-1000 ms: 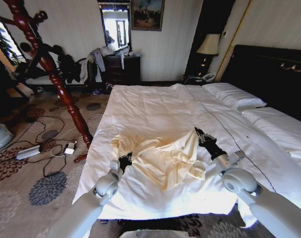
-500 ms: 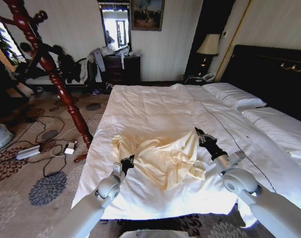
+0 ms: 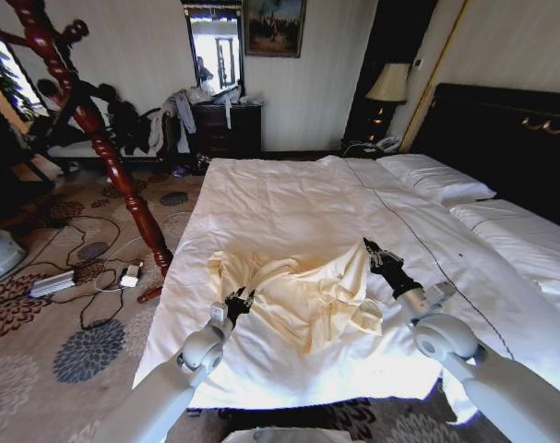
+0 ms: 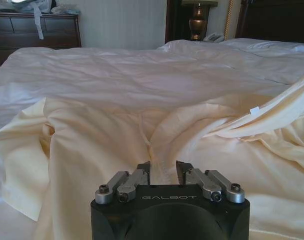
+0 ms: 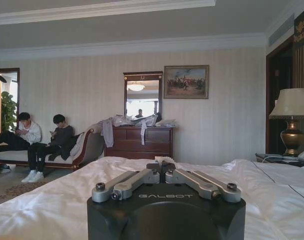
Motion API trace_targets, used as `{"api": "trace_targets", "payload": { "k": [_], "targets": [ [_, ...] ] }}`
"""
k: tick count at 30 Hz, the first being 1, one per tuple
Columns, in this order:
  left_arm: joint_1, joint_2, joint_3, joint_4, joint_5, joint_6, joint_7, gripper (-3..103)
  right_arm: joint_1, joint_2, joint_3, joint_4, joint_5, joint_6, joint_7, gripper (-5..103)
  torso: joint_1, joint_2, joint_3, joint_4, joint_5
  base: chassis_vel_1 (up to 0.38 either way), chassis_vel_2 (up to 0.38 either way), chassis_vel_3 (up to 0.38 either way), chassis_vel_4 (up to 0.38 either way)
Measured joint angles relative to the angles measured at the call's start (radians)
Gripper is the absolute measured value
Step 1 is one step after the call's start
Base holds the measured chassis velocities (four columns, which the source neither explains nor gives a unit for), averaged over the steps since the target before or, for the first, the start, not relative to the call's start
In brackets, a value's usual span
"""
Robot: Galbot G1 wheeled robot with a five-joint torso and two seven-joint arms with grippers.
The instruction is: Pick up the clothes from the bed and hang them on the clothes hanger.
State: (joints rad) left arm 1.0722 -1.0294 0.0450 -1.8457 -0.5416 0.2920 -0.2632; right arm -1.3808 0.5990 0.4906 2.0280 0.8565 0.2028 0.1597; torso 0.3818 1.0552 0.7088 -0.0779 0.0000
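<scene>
The clothes [image 3: 307, 291], a pale cream-yellow garment, lie crumpled on the near part of the bed [image 3: 289, 194]. My left gripper [image 3: 238, 300] hovers at the garment's left edge, fingers open with a small gap. In the left wrist view that gripper [image 4: 163, 172] points at the cream folds [image 4: 91, 145] with nothing between its fingers. My right gripper [image 3: 372, 249] is shut on the garment's raised right edge, lifting it a little. A scrap of cream fabric [image 5: 165, 159] shows at the closed tips of the right gripper [image 5: 162, 167]. The clothes hanger is out of view.
A tall red-brown wooden coat stand [image 3: 104, 138] rises left of the bed, with cables and a power strip [image 3: 53, 283] on the carpet by its foot. A dark dresser [image 3: 226, 129] with draped garments stands at the far wall. The black headboard [image 3: 510, 138] and white pillows [image 3: 436, 177] are on the right.
My left gripper has opened its fingers and shifted slightly at the garment's left edge. The right gripper has stayed in place, holding the fabric.
</scene>
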Motion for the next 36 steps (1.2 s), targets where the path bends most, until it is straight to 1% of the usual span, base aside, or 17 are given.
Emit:
{"api": "trace_targets", "payload": {
  "k": [3, 4, 5, 6, 8, 18, 22, 25, 26, 27, 28, 30, 31, 32, 34, 35, 36],
  "targets": [
    [-0.002, 0.000, 0.001, 0.000, 0.000, -0.002, 0.004, 14, 0.001, -0.002, 0.000, -0.001, 0.001, 0.001, 0.001, 0, 0.000, 0.000, 0.000, 0.0000, 0.0000, 0.000, 0.000, 0.000, 0.000],
    [-0.002, 0.000, 0.001, 0.000, 0.000, -0.002, 0.004, 14, 0.001, -0.002, 0.000, -0.001, 0.001, 0.001, 0.001, 0, 0.000, 0.000, 0.000, 0.0000, 0.0000, 0.000, 0.000, 0.000, 0.000],
    [-0.003, 0.000, 0.001, -0.001, 0.000, -0.002, 0.004, 9, 0.001, -0.002, 0.000, -0.001, 0.001, 0.001, 0.001, 0, 0.000, 0.000, 0.000, 0.0000, 0.0000, 0.000, 0.000, 0.000, 0.000],
    [-0.004, 0.000, 0.001, -0.002, 0.000, -0.003, 0.004, 9, 0.001, -0.002, 0.000, -0.001, 0.001, 0.001, 0.001, 0, 0.000, 0.000, 0.000, 0.0000, 0.0000, 0.000, 0.000, 0.000, 0.000],
    [-0.005, 0.001, 0.001, -0.005, -0.002, -0.005, 0.005, 2, 0.001, -0.002, 0.000, -0.002, 0.001, 0.002, 0.002, 0, 0.000, 0.000, 0.000, 0.0000, 0.0000, 0.000, 0.000, 0.000, 0.000],
    [-0.018, 0.004, -0.027, -0.034, -0.014, -0.020, 0.006, 0, 0.006, -0.005, 0.005, -0.004, 0.004, 0.006, 0.006, 0, 0.000, 0.000, 0.000, 0.0000, 0.0000, 0.000, 0.000, 0.000, 0.000],
    [-0.081, 0.019, -0.082, -0.084, -0.065, -0.031, -0.018, 0, 0.024, -0.015, 0.021, -0.001, 0.032, 0.016, 0.017, 0, 0.000, 0.000, 0.000, 0.0000, -0.0001, 0.000, 0.000, 0.000, 0.000],
    [-0.194, 0.066, -0.128, -0.121, -0.150, -0.028, -0.052, 0, 0.045, -0.031, 0.042, 0.006, 0.076, 0.029, 0.020, 0, 0.000, 0.000, 0.000, -0.0001, -0.0003, 0.000, 0.000, 0.000, 0.000],
    [-0.194, 0.066, -0.128, -0.121, -0.150, -0.028, -0.052, 0, 0.045, -0.031, 0.042, 0.006, 0.076, 0.029, 0.020, 0, 0.000, 0.000, 0.000, -0.0001, -0.0003, 0.000, 0.000, 0.000, 0.000],
    [-0.309, 0.126, -0.150, -0.132, -0.234, -0.018, -0.072, 0, 0.061, -0.048, 0.060, 0.014, 0.106, 0.047, 0.010, 0, 0.000, 0.000, 0.000, -0.0002, -0.0001, 0.000, 0.000, 0.000, 0.000],
    [-0.328, 0.135, -0.152, -0.132, -0.245, -0.016, -0.074, 0, 0.063, -0.051, 0.062, 0.015, 0.109, 0.049, 0.009, 0, 0.000, 0.000, 0.000, -0.0002, -0.0001, 0.000, 0.000, 0.000, 0.000],
    [-0.490, 0.208, -0.158, -0.120, -0.339, -0.010, -0.090, 0, 0.097, -0.084, 0.093, 0.041, 0.168, 0.078, -0.026, 0, 0.000, 0.000, 0.000, 0.0000, 0.0000, 0.000, 0.000, 0.000, 0.000],
    [-0.490, 0.208, -0.158, -0.120, -0.339, -0.010, -0.090, 0, 0.097, -0.084, 0.093, 0.041, 0.168, 0.078, -0.026, 0, 0.000, 0.000, 0.000, 0.0000, 0.0000, 0.000, 0.000, 0.000, 0.000],
    [-0.577, 0.236, -0.158, -0.113, -0.384, -0.008, -0.097, 0, 0.114, -0.102, 0.115, 0.056, 0.196, 0.089, -0.042, 0, 0.000, 0.000, 0.000, 0.0003, -0.0004, 0.000, 0.000, 0.000, 0.000],
    [-0.672, 0.261, -0.153, -0.107, -0.431, -0.006, -0.105, 0, 0.138, -0.126, 0.144, 0.076, 0.227, 0.102, -0.058, 0, 0.000, 0.000, 0.000, 0.0002, -0.0002, 0.000, 0.000, 0.000, 0.000],
    [-0.769, 0.283, -0.149, -0.106, -0.482, -0.004, -0.114, 0, 0.173, -0.155, 0.188, 0.104, 0.267, 0.112, -0.069, 0, 0.000, 0.000, 0.000, 0.0000, 0.0003, 0.000, 0.000, 0.000, 0.000],
    [-0.769, 0.283, -0.149, -0.106, -0.482, -0.004, -0.114, 0, 0.173, -0.155, 0.188, 0.104, 0.267, 0.112, -0.069, 0, 0.000, 0.000, 0.000, 0.0000, 0.0003, 0.000, 0.000, 0.000, 0.000]
  ]
}}
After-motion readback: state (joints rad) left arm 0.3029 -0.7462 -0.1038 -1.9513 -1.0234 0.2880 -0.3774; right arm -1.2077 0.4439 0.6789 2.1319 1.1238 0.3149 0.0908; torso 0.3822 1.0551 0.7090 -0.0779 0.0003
